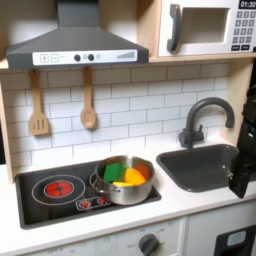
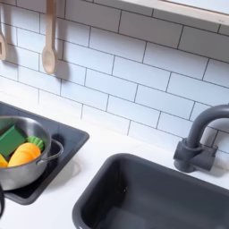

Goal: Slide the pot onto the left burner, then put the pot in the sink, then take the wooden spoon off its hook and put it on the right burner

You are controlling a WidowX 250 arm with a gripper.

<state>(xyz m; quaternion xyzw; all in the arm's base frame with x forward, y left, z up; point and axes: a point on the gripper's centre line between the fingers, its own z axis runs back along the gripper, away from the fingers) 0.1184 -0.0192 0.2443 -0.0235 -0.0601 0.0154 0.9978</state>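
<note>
The shiny steel pot (image 1: 122, 181) (image 2: 21, 154) sits on the cooktop's right-hand burner in the first exterior view, holding green and orange toy food. The left burner (image 1: 59, 187) glows red and is bare. To the first exterior view's right lies the dark grey sink (image 1: 203, 166) (image 2: 148, 192) with its arched faucet (image 1: 201, 119) (image 2: 200, 139). The wooden spoon (image 1: 88, 101) (image 2: 48, 39) hangs on its hook against the tile wall. My black gripper (image 1: 242, 180) hangs at the first exterior view's right edge, over the sink's right end; its jaws are cut off by the frame.
A slotted wooden spatula (image 1: 38, 106) hangs left of the spoon. A grey range hood (image 1: 75, 40) juts out above the cooktop (image 1: 40, 205), and a microwave (image 1: 205, 28) sits above the sink. White counter runs between the cooktop and the sink.
</note>
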